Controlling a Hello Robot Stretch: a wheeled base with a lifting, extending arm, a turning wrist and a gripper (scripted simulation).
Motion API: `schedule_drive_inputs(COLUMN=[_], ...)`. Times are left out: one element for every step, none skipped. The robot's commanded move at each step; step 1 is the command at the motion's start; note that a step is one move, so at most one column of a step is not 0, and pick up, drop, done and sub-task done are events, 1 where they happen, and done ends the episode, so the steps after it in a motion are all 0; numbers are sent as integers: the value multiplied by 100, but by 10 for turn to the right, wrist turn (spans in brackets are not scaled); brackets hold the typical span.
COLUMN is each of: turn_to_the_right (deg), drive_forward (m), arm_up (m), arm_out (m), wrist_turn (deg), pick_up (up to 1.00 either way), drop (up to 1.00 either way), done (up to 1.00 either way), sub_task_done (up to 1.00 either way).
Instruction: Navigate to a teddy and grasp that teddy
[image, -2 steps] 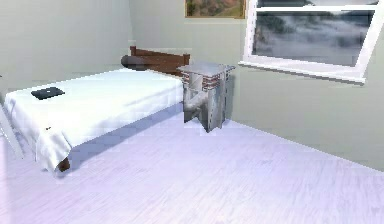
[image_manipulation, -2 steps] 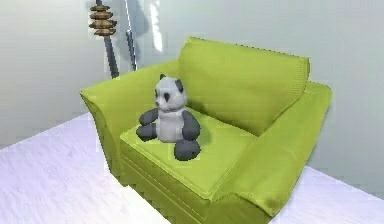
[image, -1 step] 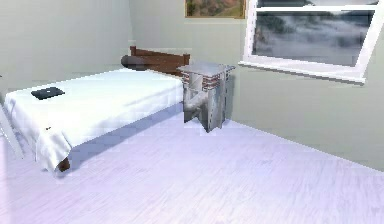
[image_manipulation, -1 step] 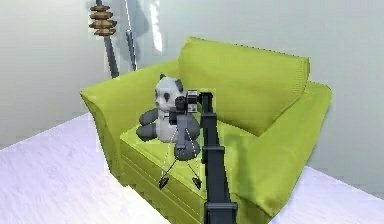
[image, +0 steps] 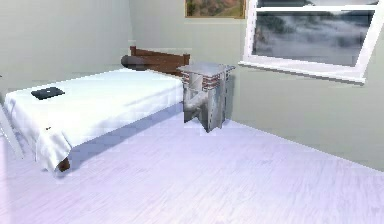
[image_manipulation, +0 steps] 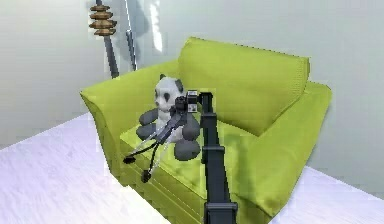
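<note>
The gripper (image_manipulation: 148, 160) hangs by the armchair (image_manipulation: 265, 85) seat's front edge, with the black-and-white teddy (image_manipulation: 166, 103) sitting mid-seat just behind it, so I cannot tell whether it holds anything. A glancing touch could tip the soft toy toward the backrest. Open floor (image_manipulation: 50, 165) lies off the left front corner; the arm (image_manipulation: 213, 150) crosses the front edge, hemmed by the right armrest

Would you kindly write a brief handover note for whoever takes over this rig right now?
Gripper: seen in front of the teddy in the arm side view; cannot tell whether it holds anything.
Teddy: a black-and-white panda sitting on the seat of the green armchair.
Done: the robot is at the armchair, with the arm extended to the teddy.
Left: secure the grasp and lift the teddy clear of the seat.
</note>
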Motion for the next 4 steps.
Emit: schedule_drive_inputs(turn_to_the_right=[0, 0, 0, 0], drive_forward=[0, 0, 0, 0], arm_up=[0, 0, 0, -30], arm_out=[0, 0, 0, 0], wrist_turn=[450, 450, 390, 0], pick_up=[0, 0, 0, 0], drop=[0, 0, 0, 0], done=[0, 0, 0, 0], sub_task_done=[0, 0, 0, 0])
